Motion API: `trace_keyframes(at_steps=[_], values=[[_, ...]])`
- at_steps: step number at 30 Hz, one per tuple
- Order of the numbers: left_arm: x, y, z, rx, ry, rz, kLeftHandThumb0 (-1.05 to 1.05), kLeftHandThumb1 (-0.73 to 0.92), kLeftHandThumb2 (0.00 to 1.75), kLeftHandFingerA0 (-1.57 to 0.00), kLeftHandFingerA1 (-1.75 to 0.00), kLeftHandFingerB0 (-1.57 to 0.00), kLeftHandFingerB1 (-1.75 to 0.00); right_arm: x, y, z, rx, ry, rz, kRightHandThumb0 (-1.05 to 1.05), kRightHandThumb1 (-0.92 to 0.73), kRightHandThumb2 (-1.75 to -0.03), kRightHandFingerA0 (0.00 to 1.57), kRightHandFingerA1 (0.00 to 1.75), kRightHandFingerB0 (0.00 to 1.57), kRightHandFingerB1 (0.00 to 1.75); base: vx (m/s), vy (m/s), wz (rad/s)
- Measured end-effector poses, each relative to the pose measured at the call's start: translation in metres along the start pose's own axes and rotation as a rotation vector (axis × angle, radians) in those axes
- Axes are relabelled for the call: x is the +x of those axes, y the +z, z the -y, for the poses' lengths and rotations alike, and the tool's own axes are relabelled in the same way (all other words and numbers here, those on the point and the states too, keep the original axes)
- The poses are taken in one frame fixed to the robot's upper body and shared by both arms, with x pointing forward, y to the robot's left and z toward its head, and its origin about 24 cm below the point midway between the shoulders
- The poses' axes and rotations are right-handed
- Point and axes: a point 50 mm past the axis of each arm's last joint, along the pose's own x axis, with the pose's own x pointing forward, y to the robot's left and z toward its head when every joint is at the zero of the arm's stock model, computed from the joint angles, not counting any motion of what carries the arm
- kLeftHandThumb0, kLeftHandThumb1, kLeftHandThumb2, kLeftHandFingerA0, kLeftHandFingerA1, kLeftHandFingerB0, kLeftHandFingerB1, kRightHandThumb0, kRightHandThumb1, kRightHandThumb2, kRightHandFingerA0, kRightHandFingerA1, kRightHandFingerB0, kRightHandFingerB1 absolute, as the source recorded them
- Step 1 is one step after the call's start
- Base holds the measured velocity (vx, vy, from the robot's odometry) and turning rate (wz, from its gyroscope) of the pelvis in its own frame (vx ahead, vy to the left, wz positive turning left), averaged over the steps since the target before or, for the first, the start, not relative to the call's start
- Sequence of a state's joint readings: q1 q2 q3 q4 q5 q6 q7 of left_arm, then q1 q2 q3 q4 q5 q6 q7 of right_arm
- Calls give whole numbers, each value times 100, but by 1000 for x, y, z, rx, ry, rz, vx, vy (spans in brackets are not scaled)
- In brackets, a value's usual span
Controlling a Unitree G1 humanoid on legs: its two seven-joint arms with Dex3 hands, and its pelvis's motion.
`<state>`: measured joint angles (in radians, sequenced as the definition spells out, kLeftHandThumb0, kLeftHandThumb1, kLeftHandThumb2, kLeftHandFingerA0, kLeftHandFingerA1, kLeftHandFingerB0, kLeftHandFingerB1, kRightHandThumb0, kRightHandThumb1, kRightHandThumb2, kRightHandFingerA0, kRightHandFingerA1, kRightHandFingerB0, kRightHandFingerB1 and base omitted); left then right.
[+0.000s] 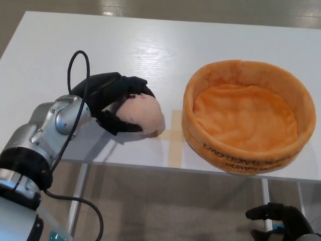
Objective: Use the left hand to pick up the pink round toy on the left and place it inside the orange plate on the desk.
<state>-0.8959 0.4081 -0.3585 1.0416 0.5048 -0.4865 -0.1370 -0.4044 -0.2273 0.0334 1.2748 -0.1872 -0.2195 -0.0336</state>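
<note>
The pink round toy (pixel 145 116) rests on the white desk (pixel 150 55), left of the orange plate (pixel 249 116). My left hand (pixel 116 98) wraps around the toy from the left and back, fingers curled over its top and thumb under its front side. The toy still touches the desk. The orange plate is a soft round basket with a raised rim and nothing inside, sitting at the desk's front right edge. My right hand (pixel 282 221) hangs low below the desk edge at the bottom right, holding nothing, its fingers loosely curled and apart.
The desk's front edge runs just below the toy and the plate. A black cable (pixel 75 90) loops above my left forearm. Grey floor shows beneath the desk, with a desk leg (pixel 266 201) near my right hand.
</note>
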Motion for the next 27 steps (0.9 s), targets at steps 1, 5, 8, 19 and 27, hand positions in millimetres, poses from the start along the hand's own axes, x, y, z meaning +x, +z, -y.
trace_keyframes(at_steps=[1, 5, 8, 19, 27], values=[[0, 0, 0, 0, 1, 1, -16, 73, 79, -101, -109, -89, -77, 0, 0, 0, 0, 0, 0, -20, -44, -83, 70, 86, 64, 78, 0, 0, 0], [-1, -1, -1, 2, 14, 6, -21, 81, 69, -90, -122, -84, -81, 0, 0, 0, -1, 1, 1, -21, -43, -84, 71, 87, 64, 78, 0, 0, 0], [-1, 0, -11, 6, 46, 15, -21, 81, 69, -79, -142, -84, -84, 0, 1, 0, -1, 0, 3, -19, -42, -83, 74, 89, 66, 79, 0, 0, 0], [5, 20, -58, 34, 251, 91, -19, 81, 68, -75, -159, -78, -97, 0, 1, 2, -4, -4, 2, -14, -58, -58, 66, 87, 66, 76, 0, 0, 0], [14, 53, -84, 85, 341, 196, -24, 73, 66, -78, -155, -88, -78, -1, -3, 2, -9, -1, -7, -13, -59, -57, 66, 87, 65, 77, 0, 0, 0]])
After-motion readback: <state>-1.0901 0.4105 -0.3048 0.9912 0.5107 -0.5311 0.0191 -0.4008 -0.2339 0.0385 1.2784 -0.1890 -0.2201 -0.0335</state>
